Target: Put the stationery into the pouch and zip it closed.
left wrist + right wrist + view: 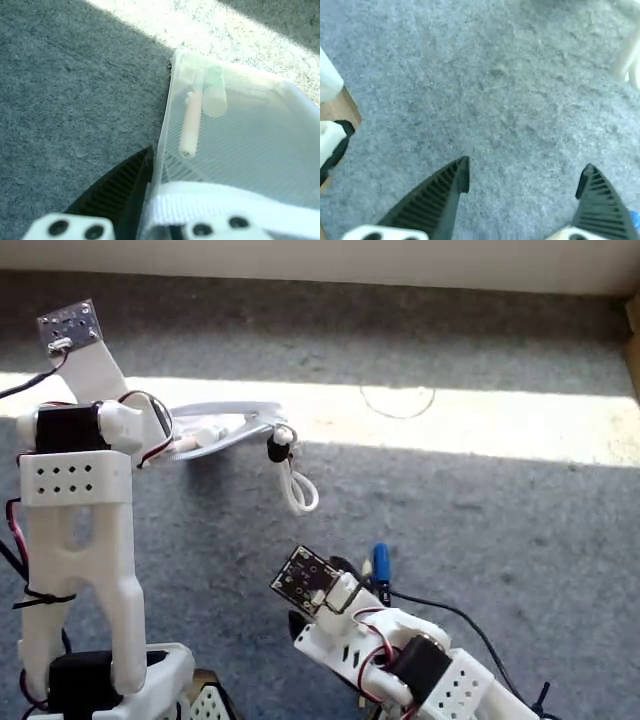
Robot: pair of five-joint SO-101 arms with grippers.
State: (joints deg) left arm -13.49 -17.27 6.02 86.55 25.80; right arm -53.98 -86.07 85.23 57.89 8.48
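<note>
At the pouch's near edge, the left gripper [152,175] was narrowed down and pinched on the clear plastic. Its black finger [122,187] pressed against the outside of the pouch [240,135], while the opposite finger was hidden behind the pouch's white band. Inside the pouch, just beyond that grip, lay a cream stick [191,125] and a pale green cylinder [215,92], side by side and touching near their far ends. Whether the mouth of the pouch was zipped could not be told.

From the end of the pouch away from the left gripper hung a black bead [279,450] and a white cord loop [298,490], trailing on the carpet toward the arms' bases.

Well apart from the pouch, past the cord loop, the right gripper [522,180] was spread wide with nothing between its fingers [440,200], poised over bare carpet. A blue item [380,562], slender and partly covered by the right arm, lay beside that wrist, well apart from the pouch; what kind of stationery it was could not be made out.

Under the pouch and all around it stretched a grey carpet [500,520]. A bright band of sunlight [480,425] crossed it at the pouch's level, and a pale wall [350,260] ran beyond the pouch.
</note>
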